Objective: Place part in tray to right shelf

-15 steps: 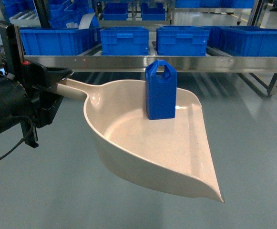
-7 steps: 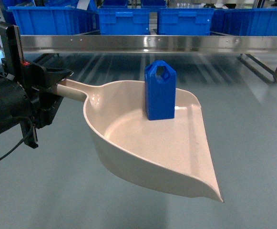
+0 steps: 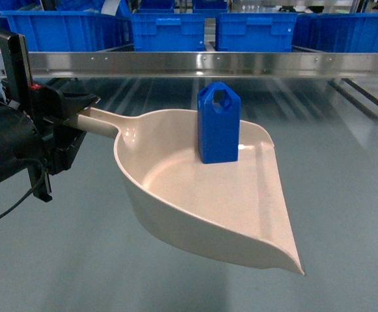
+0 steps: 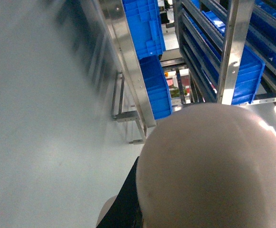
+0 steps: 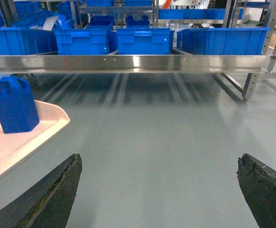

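- Left claw (image 3: 71,120) is clamped on the handle of the tray (image 3: 241,214), which hangs in the air over the grey floor (image 3: 345,195), its front lip toward 5 o'clock in the head view.
- The part (image 3: 218,123) stands upright in the tray near the back wall, toward 1 o'clock of the tray's middle, handle hole at top.
- Right claw (image 5: 159,190) is spread wide and holds nothing — only its two dark fingers (image 5: 47,199) show at the bottom of the right wrist view.
- The right shelf (image 3: 208,64) lies across 12 o'clock of the head view, shiny front rail ahead of the blue crates (image 3: 169,29); tray and rail are well apart.
- Step judged in hand: carrying the loaded tray toward the shelf. The part is tall on a small base and loose, so the tray should be kept level and moved smoothly — a tilt toward the lip would likely tip or slide it out.
- The lip should clear the rail from above before any lowering; the free right claw could steady or lift out the part if needed.
- Head view alone shows the grip on the handle and the whole tray.
- Left wrist view shows only the tray's rounded underside (image 4: 214,166) and the rack side-on; no part visible.
- Right wrist view shows the open floor between tray edge and rail, and the empty claw.
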